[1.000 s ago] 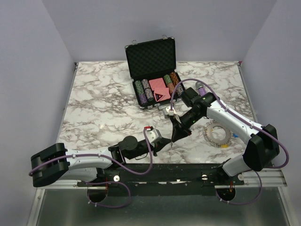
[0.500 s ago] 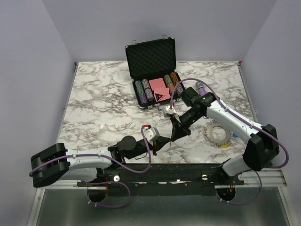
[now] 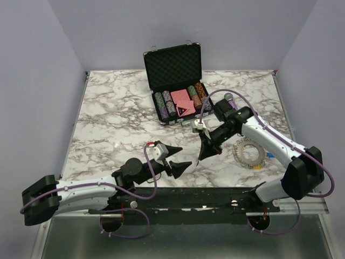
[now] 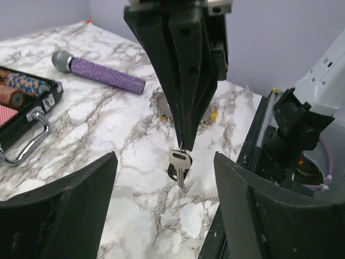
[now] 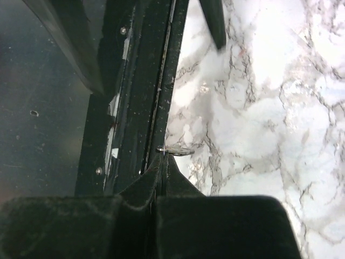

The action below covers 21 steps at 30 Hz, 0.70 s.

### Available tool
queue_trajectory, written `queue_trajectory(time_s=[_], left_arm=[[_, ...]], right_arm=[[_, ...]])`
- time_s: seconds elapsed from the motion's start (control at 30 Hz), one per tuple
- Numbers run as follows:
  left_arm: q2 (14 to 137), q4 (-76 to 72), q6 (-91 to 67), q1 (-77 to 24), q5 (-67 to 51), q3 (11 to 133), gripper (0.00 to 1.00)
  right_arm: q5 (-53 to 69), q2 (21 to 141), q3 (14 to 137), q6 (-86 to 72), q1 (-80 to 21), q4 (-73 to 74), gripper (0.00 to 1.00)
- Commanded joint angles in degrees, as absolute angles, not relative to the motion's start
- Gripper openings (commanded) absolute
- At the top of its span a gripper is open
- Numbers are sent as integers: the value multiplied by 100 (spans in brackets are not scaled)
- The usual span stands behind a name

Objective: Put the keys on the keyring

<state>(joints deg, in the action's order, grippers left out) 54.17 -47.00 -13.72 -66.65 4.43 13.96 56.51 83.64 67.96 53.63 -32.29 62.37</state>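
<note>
The right end effector [image 4: 182, 144] barely pinches the keys [image 4: 179, 163]. The open left end effector [image 3: 182, 156], at its nine o'clock, could knock them loose.

A desk [image 3: 118, 118] of white marble with grey veins carries a black case [image 3: 173, 65] at 12 o'clock. Its foam-lined lid is raised, and its lower half holds rows of striped poker chips [image 3: 161, 103] on either side of a red pack of cards [image 3: 183, 99]. At the case's 4 o'clock a microphone [image 4: 102, 70] with a glittery purple handle and a grey mesh head lies flat on the desk, near the case but apart from it. In the left wrist view its head points to 10 o'clock, and the case's silver handle [image 4: 24, 141] juts from the front edge.
</note>
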Motion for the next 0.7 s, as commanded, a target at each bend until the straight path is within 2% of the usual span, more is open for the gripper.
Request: queue_trajectory(time_s=[0.0,0.13,0.23,0.43,0.53,0.67], left_arm=[[4380,-3669,-1170,-6609,606,1292,84],[3132,-1613,-932,-6565,703,1721,89],[2340,-494,-975,-6802,1456,2038,96],[1881,1921,-336,-6794,1756,3514,98],[1601,2574,358,-6803,2178,3481,99],[995,2602,580,-6803,2233,2972,99]], right_arm=[[5327,7937,6575,5265,-2963,6082,0],[4730,7673,6443,5212,-2637,6126,0],[4203,7655,6433,5361,-2383,6467,0],[3412,7541,6513,5651,-1776,7084,0],[3077,7462,6469,5590,-1635,7101,0],[2822,7444,6294,5397,-1547,7049,0]])
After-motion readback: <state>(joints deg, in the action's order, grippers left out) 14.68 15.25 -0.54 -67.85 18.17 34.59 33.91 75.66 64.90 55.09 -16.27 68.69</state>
